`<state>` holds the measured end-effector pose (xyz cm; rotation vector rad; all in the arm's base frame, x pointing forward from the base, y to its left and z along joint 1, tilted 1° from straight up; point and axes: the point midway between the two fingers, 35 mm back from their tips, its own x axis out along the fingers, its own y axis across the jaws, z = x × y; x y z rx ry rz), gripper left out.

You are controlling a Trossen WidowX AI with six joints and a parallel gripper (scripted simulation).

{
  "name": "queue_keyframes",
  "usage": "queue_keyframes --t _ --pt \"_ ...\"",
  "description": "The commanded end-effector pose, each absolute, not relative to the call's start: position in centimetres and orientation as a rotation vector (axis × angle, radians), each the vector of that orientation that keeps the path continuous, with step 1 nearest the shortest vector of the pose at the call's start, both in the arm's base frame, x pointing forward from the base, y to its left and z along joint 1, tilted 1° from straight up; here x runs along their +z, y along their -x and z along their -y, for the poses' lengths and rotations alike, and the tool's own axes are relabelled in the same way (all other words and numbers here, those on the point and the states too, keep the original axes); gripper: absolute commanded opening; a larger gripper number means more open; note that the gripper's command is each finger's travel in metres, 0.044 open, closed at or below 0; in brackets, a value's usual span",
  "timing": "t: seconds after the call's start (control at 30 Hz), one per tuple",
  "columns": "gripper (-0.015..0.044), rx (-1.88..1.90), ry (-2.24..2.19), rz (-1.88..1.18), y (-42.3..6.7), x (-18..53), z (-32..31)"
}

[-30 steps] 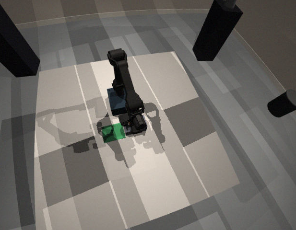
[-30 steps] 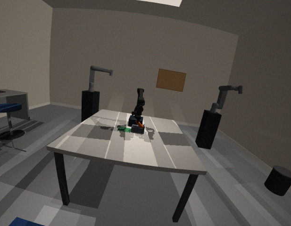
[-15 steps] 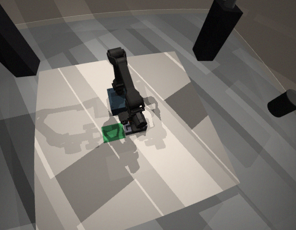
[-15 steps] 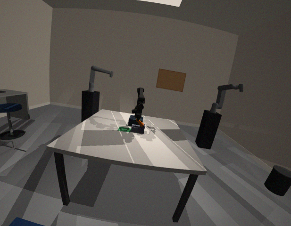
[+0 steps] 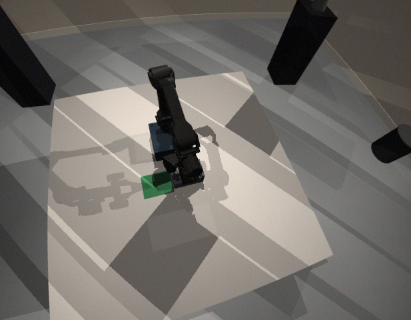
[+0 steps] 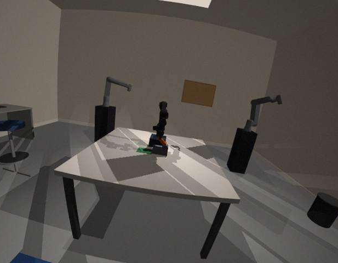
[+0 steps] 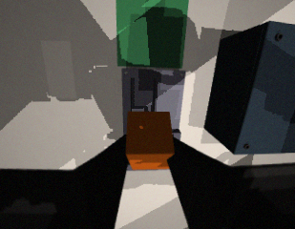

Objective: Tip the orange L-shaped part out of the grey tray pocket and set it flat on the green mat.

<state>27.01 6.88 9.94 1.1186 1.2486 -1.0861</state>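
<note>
My gripper (image 7: 147, 139) is shut on the orange part (image 6: 162, 141) (image 7: 148, 133). The part hangs tilted from the fingers, slanting down to the right in the exterior view. It is over the grey tray (image 6: 159, 150) (image 7: 170, 101); I cannot tell whether its lower end touches the tray. In the wrist view the part's near face fills the gap between the fingers and hides its L-shaped end. The visible stretch of the dark pocket is empty. The green mat (image 5: 148, 193) (image 6: 139, 150) (image 7: 127, 56) lies flat beside the tray, partly in the arm's shadow.
A dark blue box (image 5: 159, 140) (image 6: 153, 139) (image 7: 277, 97) stands close to the tray, on the right in the wrist view. The arm hides much of the tray in the top view. Shadows and light stripes cross the table (image 5: 260, 220).
</note>
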Motion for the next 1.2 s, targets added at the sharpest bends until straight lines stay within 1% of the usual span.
queue_keyframes --t 0.0,1.17 --pt "0.0 -1.083 -1.122 -1.249 -27.1 9.9 -5.7" --pt "0.0 -1.089 -1.114 -1.241 -27.8 9.8 8.4"
